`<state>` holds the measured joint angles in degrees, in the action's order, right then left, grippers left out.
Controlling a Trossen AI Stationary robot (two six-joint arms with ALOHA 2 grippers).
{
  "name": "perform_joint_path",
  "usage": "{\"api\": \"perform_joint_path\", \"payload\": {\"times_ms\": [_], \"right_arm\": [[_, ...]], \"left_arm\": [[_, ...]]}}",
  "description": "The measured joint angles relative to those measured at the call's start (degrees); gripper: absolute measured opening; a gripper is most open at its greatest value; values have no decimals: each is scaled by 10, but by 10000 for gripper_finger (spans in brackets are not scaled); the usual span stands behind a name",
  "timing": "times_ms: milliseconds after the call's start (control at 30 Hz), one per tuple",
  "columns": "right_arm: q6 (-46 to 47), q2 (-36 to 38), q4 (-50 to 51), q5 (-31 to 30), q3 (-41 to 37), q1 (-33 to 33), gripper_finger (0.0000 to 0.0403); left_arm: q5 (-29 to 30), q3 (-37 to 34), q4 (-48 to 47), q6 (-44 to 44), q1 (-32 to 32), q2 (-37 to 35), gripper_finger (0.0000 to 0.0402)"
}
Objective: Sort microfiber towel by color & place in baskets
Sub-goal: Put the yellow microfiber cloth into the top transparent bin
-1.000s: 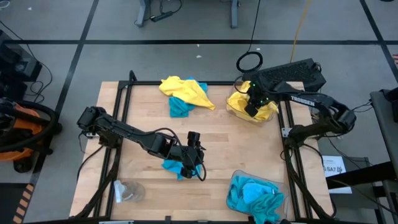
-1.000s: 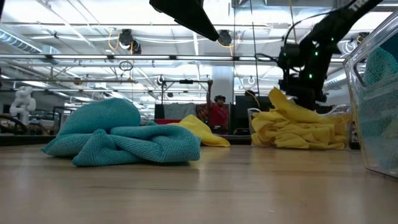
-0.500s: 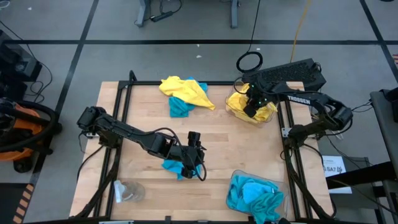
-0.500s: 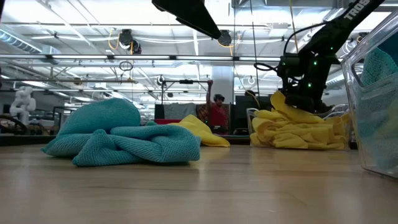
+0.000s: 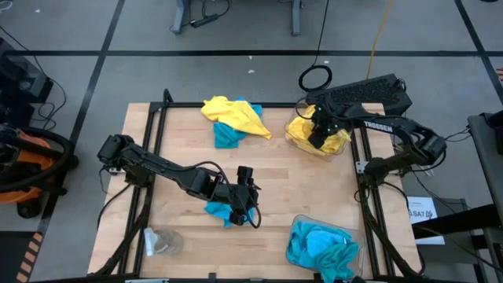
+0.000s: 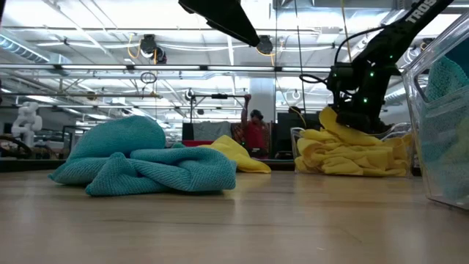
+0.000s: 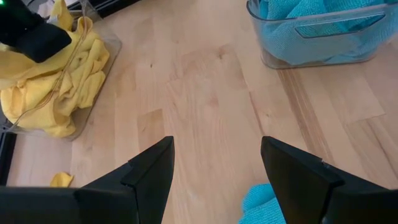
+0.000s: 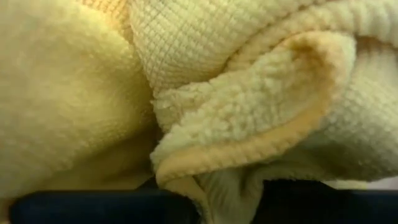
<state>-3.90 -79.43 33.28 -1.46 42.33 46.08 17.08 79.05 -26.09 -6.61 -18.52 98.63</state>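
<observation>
Resting in yellow towels (image 5: 302,130), right gripper (image 5: 317,134), seemingly parting.

Two clear baskets are sitting on the table: a far right one (image 5: 294,138) holding yellow towels (image 5: 301,128) and a near right one (image 5: 294,233) holding turquoise towels (image 5: 320,246). One loose yellow towel (image 5: 233,112) and two loose turquoise towels (image 5: 226,135) (image 5: 217,209) are lying outside. One small clear round object (image 5: 162,241) is standing near left.

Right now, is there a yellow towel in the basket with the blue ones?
No, the near basket holds only blue towels; the yellow ones fill the far basket.
</observation>
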Motion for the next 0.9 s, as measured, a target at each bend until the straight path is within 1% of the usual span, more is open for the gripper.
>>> {"api": "perform_joint_path", "payload": {"times_ms": [133, 267, 533, 633, 733, 900], "right_arm": [[0, 33, 9, 11, -2, -7, 123], [1, 87, 29, 23, -2, -19, 160], [4, 198, 89, 21, -2, -42, 220], [11, 233, 105, 22, -1, -49, 234], [17, 265, 107, 43, -1, -56, 242], [36, 313, 107, 48, 0, -70, 243]], "left_arm": [[0, 0, -2, 1, 0, 0, 247], [0, 0, -2, 1, 0, 0, 247], [0, 0, -2, 2, 0, 0, 247], [0, 0, -2, 3, 0, 0, 247], [0, 0, -2, 3, 0, 0, 247], [1, 0, -5, 3, 0, 0, 247]]}}
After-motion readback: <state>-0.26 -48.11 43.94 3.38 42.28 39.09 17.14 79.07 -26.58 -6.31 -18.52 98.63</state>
